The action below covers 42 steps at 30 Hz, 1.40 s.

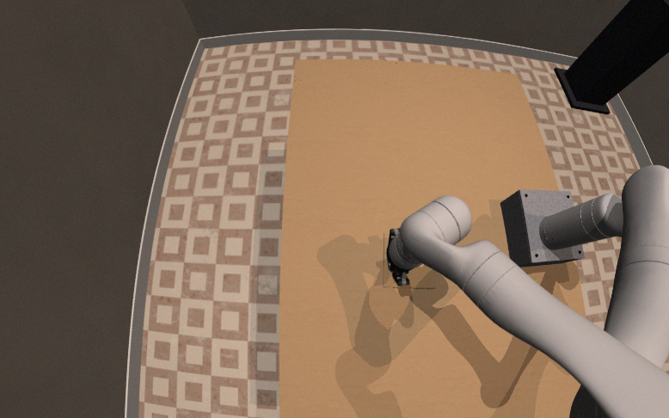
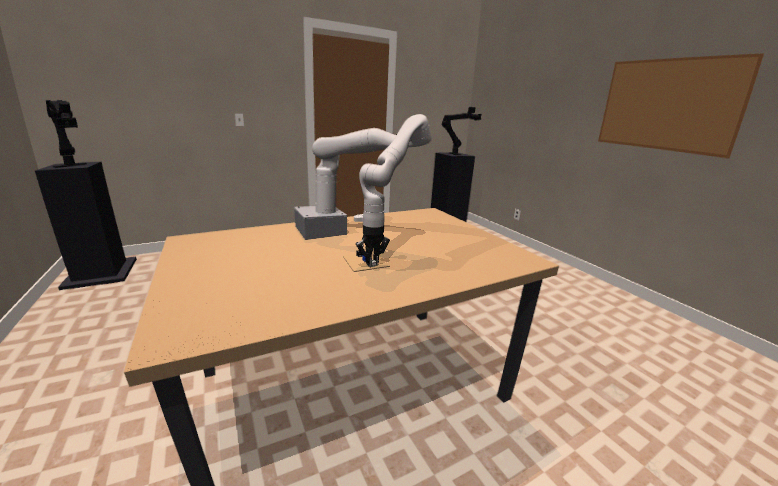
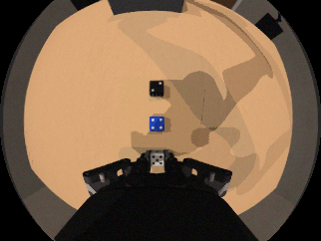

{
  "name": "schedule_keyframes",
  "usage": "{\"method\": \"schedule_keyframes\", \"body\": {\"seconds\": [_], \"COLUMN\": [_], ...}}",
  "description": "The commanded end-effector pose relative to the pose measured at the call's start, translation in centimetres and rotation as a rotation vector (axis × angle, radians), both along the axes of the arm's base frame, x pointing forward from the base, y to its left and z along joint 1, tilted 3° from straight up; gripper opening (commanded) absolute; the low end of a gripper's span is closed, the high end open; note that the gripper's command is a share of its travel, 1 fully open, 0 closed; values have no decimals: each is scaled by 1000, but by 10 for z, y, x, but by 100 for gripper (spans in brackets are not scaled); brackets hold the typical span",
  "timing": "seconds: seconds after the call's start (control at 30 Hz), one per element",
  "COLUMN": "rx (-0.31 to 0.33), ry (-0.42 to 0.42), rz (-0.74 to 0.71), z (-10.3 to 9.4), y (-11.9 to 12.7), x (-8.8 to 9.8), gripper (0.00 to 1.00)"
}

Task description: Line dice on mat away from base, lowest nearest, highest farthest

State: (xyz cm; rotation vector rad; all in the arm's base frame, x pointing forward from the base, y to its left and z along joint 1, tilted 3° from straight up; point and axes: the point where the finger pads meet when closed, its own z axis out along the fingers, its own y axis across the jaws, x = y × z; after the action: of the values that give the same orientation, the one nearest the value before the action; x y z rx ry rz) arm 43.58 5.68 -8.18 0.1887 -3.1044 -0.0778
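Note:
The thin mat has almost the table's colour; only parts of its outline show. In the wrist view a black die shows two on top and lies nearest the base. A blue die shows four and lies below it in that view. My gripper is shut on the white die, which shows five and is farthest from the base. The three dice are nearly in one straight line, with gaps between them. Whether the white die touches the mat is hidden.
The grey base block stands on the wooden table. The arm hangs over the mat in the top view and hides the dice there. Black pedestals stand off the table.

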Motion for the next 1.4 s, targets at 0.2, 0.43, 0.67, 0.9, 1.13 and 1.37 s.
{"method": "schedule_keyframes", "body": {"seconds": [0.2,0.43,0.67,0.9,1.13,1.37], "rx": [0,0,0,0,0,0], "ry": [-2,-2,-2,-2,-2,-2], "rz": [0,0,0,0,0,0], "z": [1,1,1,1,1,2], "y": [0,0,0,0,0,0], "x": [1,1,1,1,1,1], "gripper": [15,19,23,35,35,35]}}
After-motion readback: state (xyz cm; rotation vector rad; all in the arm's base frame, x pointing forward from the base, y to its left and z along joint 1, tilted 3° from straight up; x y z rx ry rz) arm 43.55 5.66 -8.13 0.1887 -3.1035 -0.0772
